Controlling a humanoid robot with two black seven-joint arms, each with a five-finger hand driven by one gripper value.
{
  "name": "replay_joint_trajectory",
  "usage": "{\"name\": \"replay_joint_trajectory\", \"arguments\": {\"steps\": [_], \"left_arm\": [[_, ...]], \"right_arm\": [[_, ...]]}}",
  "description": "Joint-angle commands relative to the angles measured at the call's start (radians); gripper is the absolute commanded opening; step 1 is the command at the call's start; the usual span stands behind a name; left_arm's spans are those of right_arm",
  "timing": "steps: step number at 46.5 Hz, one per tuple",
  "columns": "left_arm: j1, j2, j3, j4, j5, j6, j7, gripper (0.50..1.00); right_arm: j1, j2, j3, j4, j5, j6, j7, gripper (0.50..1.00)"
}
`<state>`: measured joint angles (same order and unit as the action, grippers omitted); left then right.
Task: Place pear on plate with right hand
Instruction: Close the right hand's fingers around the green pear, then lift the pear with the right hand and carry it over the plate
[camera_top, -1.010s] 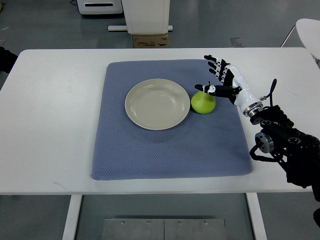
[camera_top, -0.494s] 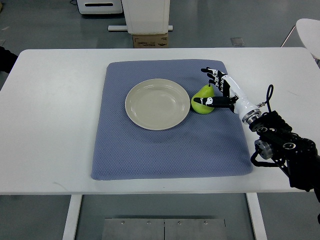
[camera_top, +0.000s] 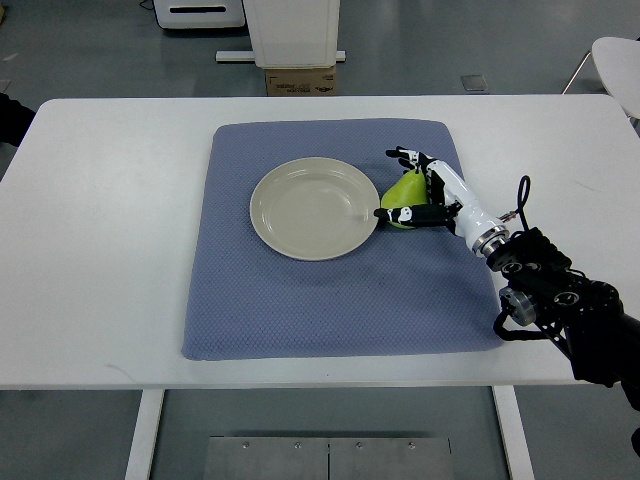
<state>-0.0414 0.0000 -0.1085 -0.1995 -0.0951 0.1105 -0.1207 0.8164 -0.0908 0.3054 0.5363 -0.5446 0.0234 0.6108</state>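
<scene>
Fingers (camera_top: 400, 156) of the right hand (camera_top: 425, 190) open around the pear (camera_top: 404, 190).
The pear sits on the blue mat (camera_top: 330, 290), just right of the plate (camera_top: 314, 208), its stem end tilted away from the plate; the mat lies on the white desk (camera_top: 100, 250).
</scene>
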Motion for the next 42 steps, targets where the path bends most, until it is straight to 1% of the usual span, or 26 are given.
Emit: {"name": "replay_joint_trajectory", "arguments": {"steps": [1, 6, 11, 13, 16, 20, 22, 24, 25, 26, 27, 28, 29, 42], "left_arm": [[0.0, 0.0, 0.001, 0.0, 0.0, 0.0, 0.0, 1.0], [0.0, 0.0, 0.0, 0.0, 0.0, 0.0, 0.001, 1.0], [0.0, 0.0, 0.0, 0.0, 0.0, 0.0, 0.001, 1.0], [0.0, 0.0, 0.0, 0.0, 0.0, 0.0, 0.0, 1.0], [0.0, 0.0, 0.0, 0.0, 0.0, 0.0, 0.0, 1.0], [0.0, 0.0, 0.0, 0.0, 0.0, 0.0, 0.0, 1.0], [0.0, 0.0, 0.001, 0.0, 0.0, 0.0, 0.0, 1.0], [0.0, 0.0, 0.0, 0.0, 0.0, 0.0, 0.0, 1.0], [0.0, 0.0, 0.0, 0.0, 0.0, 0.0, 0.0, 1.0], [0.0, 0.0, 0.0, 0.0, 0.0, 0.0, 0.001, 1.0], [0.0, 0.0, 0.0, 0.0, 0.0, 0.0, 0.0, 1.0], [0.0, 0.0, 0.0, 0.0, 0.0, 0.0, 0.0, 1.0], [0.0, 0.0, 0.0, 0.0, 0.0, 0.0, 0.001, 1.0], [0.0, 0.0, 0.0, 0.0, 0.0, 0.0, 0.0, 1.0]], "right_arm": [[0.001, 0.0, 0.0, -0.001, 0.0, 0.0, 0.0, 0.966], [0.001, 0.0, -0.003, 0.001, -0.002, 0.0, 0.0, 0.908], [0.001, 0.002, -0.018, -0.001, -0.002, 0.0, 0.0, 0.837], [0.001, 0.005, -0.025, -0.002, -0.001, -0.002, 0.0, 0.818], [0.001, 0.008, -0.026, -0.004, -0.002, -0.003, 0.0, 0.805], [0.001, 0.011, -0.043, -0.004, -0.003, -0.034, 0.0, 0.801], [0.003, 0.011, -0.054, -0.004, -0.003, -0.045, 0.0, 0.784], [0.006, 0.011, -0.064, -0.004, -0.003, -0.05, 0.0, 0.745], [0.007, 0.011, -0.068, -0.004, -0.003, -0.05, 0.0, 0.711], [0.009, 0.011, -0.071, -0.004, -0.003, -0.051, 0.0, 0.663], [0.009, 0.011, -0.074, -0.004, -0.003, -0.051, 0.0, 0.596], [0.01, 0.011, -0.075, -0.004, -0.003, -0.051, 0.0, 0.517], [0.01, 0.011, -0.078, -0.006, -0.003, -0.051, 0.0, 0.5], [0.043, 0.011, -0.094, -0.022, -0.003, -0.053, 0.0, 0.5]]}}
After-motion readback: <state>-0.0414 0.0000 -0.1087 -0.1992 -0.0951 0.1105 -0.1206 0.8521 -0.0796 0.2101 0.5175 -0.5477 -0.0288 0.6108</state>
